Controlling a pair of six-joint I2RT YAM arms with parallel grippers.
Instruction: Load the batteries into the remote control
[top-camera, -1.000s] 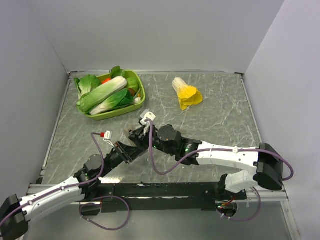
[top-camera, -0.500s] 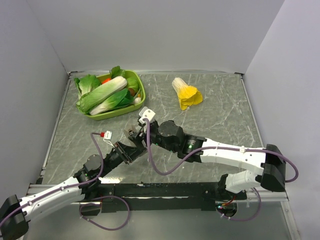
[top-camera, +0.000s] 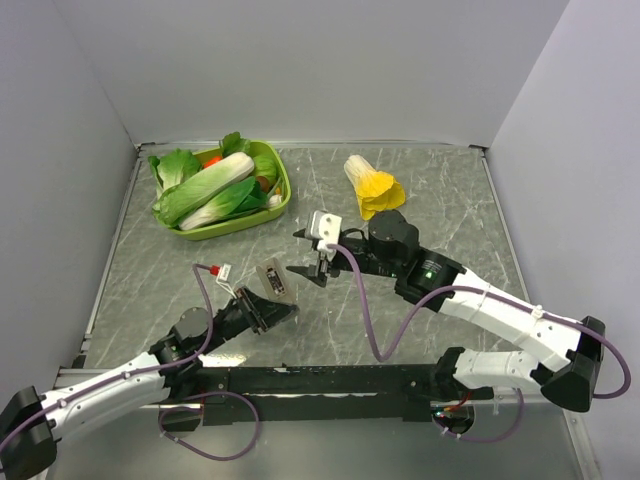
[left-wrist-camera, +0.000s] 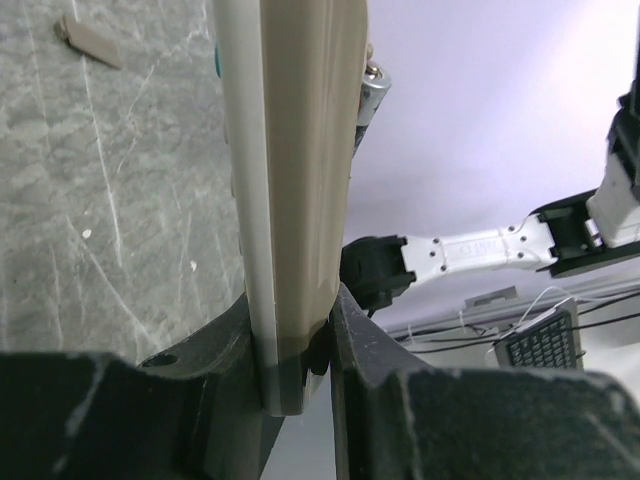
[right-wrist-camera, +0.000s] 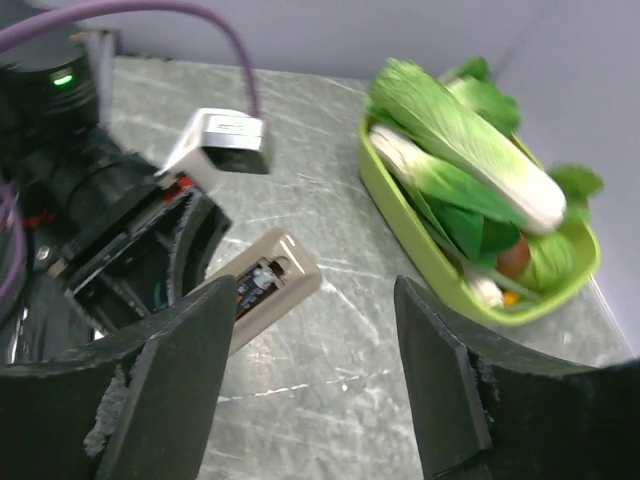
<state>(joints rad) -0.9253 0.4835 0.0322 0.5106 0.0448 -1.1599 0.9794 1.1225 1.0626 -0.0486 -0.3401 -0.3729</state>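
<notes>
My left gripper (top-camera: 268, 305) is shut on the lower end of the remote control (top-camera: 273, 279), holding it up off the table. In the left wrist view the remote control (left-wrist-camera: 295, 170) stands edge-on between the jaws, and a battery's metal end (left-wrist-camera: 372, 92) pokes out of its back. From the right wrist the remote control (right-wrist-camera: 268, 283) shows an open compartment with a dark battery (right-wrist-camera: 250, 286) inside. My right gripper (top-camera: 312, 262) hangs open just right of the remote, apart from it. Nothing lies between the fingers of the right gripper (right-wrist-camera: 312, 330).
A green tray (top-camera: 283, 196) of toy vegetables stands at the back left. A yellow-and-white toy cabbage (top-camera: 372, 187) lies at the back middle. A small beige cover piece (left-wrist-camera: 90, 40) rests on the marble table (top-camera: 450, 230). Grey walls close off three sides.
My right gripper has opened and drawn back to the right, away from the remote. The left gripper has held the remote nearly still.
</notes>
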